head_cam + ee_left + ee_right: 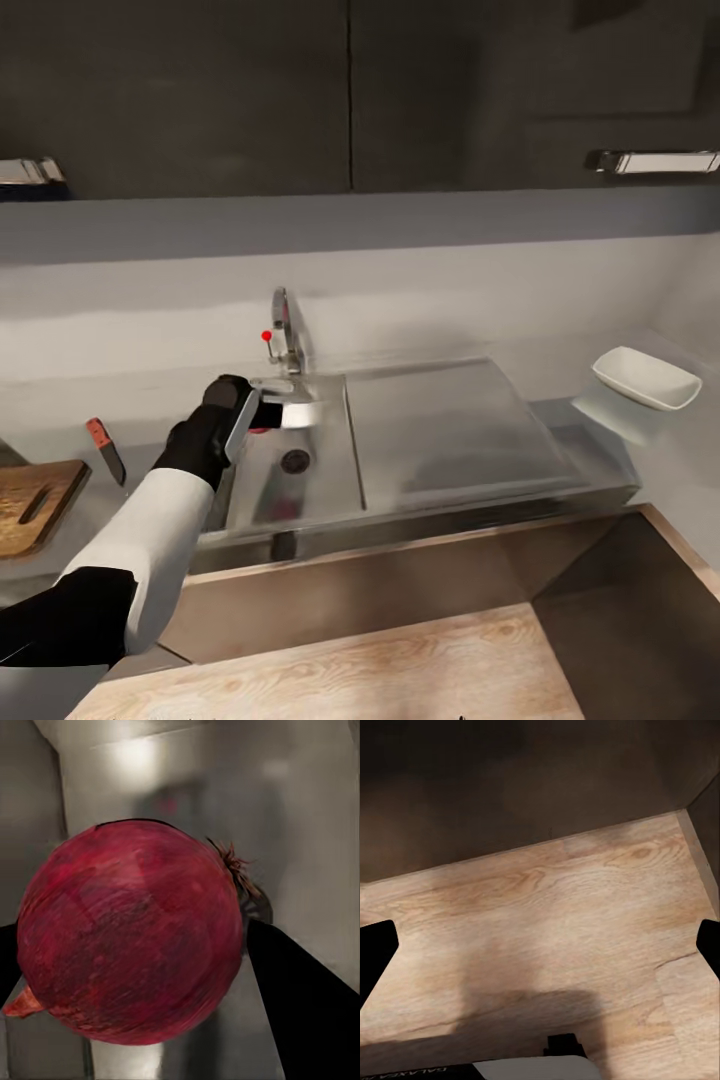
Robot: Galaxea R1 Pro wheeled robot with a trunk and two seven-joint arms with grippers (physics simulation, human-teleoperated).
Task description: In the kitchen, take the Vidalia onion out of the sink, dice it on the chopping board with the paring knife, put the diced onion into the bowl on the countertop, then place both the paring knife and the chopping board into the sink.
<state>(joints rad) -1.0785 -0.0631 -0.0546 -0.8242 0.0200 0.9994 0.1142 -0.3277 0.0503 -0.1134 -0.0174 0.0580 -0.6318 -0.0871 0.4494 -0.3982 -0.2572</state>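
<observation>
One claw, the left claw (135,967), is clamped on the Vidalia onion (131,934) over the sink (300,480); the right claw's (540,945) fingers stand apart above the floor. Next, carry it left to the chopping board (35,505) beside the paring knife (105,450).
</observation>
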